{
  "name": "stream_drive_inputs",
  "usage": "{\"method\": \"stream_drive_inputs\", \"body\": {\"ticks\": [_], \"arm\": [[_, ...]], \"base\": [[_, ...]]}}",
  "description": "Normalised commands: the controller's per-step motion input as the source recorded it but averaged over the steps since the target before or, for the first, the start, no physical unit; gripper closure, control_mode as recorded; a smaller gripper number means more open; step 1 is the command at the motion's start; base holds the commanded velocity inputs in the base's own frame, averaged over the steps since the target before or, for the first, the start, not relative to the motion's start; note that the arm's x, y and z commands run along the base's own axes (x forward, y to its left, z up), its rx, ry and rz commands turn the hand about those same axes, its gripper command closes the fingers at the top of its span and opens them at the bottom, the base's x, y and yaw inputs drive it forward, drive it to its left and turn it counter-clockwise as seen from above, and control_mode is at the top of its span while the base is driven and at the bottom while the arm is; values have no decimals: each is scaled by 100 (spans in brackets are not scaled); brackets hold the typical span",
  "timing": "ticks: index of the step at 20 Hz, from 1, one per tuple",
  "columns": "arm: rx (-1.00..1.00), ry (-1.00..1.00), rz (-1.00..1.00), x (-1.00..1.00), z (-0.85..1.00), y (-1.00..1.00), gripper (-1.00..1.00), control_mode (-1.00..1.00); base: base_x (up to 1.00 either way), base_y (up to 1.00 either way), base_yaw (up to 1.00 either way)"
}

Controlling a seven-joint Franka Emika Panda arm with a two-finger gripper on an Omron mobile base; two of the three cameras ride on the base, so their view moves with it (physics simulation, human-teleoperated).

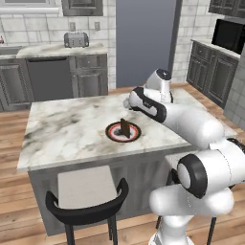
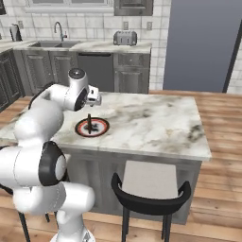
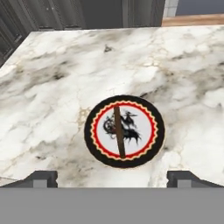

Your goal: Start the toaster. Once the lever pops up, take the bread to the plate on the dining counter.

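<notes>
The counter (image 1: 72, 129) is the landmark: a white island top with grey veins over a grey panelled base, its far right corner cut off in my hand view. Behind the counter, on the long worktop against the tiled wall, sits the toaster (image 1: 76, 39), a small grey box with rounded ends; its knob and levers are too small to make out. Near the middle of the counter lies the plate (image 3: 149, 114), round, with a dark outer band, a red scalloped ring and a pale centre bearing a dark figure I cannot read. I see no writing or brand anywhere. On the plate the bread (image 3: 119, 131) stands on edge, thin and dark brown, seen end-on from above as a narrow bar. My gripper (image 3: 112, 178) hangs above the counter's middle, fingers spread wide and holding nothing; my forearm covers it in the left base view.
</notes>
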Motion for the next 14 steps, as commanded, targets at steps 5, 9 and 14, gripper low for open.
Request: {"method": "stream_drive_inputs", "body": {"ticks": [5,9,14], "arm": [[0,0,0,-100,20,-18,-100,-100],[0,0,0,-100,8,-29,-100,-100],[0,-1,-1,-100,0,-25,-100,-100]], "base": [[0,0,0],[0,0,0],[0,0,0]]}}
